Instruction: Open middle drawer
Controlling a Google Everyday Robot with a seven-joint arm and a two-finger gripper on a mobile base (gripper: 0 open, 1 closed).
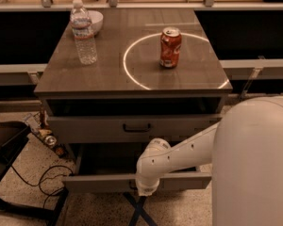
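Note:
The middle drawer (94, 183) is a wide, shallow grey front low in the camera view. It stands pulled well out from the cabinet, with a dark gap above it. My gripper (142, 189) is at the centre of that front, at the end of my white arm (179, 154), and covers the drawer's handle. Above it is the taller grey drawer front (85, 128) with a small dark bar handle (137, 126), also standing a little out under the tabletop. No lower drawer shows.
On the brown tabletop (108, 74) stand a water bottle (83, 32), a white bowl (95, 20) and an orange can (170, 47) inside a white ring. My white body (254, 164) fills the lower right. Cables (42, 178) and small bottles (49, 138) lie on the floor to the left.

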